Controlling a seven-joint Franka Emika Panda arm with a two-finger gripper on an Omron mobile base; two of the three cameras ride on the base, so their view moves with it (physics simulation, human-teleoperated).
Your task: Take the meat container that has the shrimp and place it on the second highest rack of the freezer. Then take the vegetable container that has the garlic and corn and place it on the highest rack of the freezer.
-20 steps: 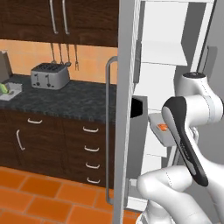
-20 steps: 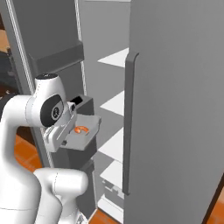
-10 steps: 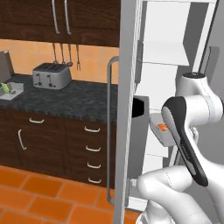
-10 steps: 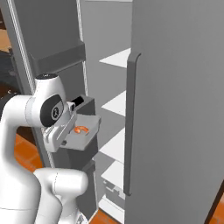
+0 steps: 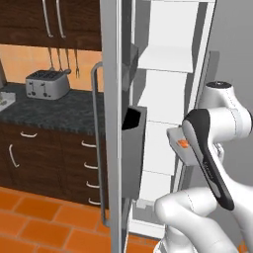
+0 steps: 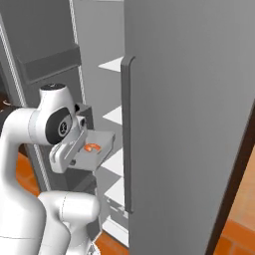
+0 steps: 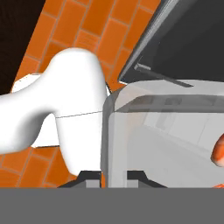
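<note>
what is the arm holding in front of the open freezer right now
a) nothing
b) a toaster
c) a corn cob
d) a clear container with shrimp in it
d, the jaws are shut on the rim of the clear container, and an orange shrimp lies inside it, before the open freezer.

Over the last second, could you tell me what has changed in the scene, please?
The base has driven: both base views have shifted, with the freezer further to the left, so the robot has moved sideways before the open compartment. The gripper stays shut on the shrimp container, carried at the same height in front of the shelves. Nothing was let go.
</note>
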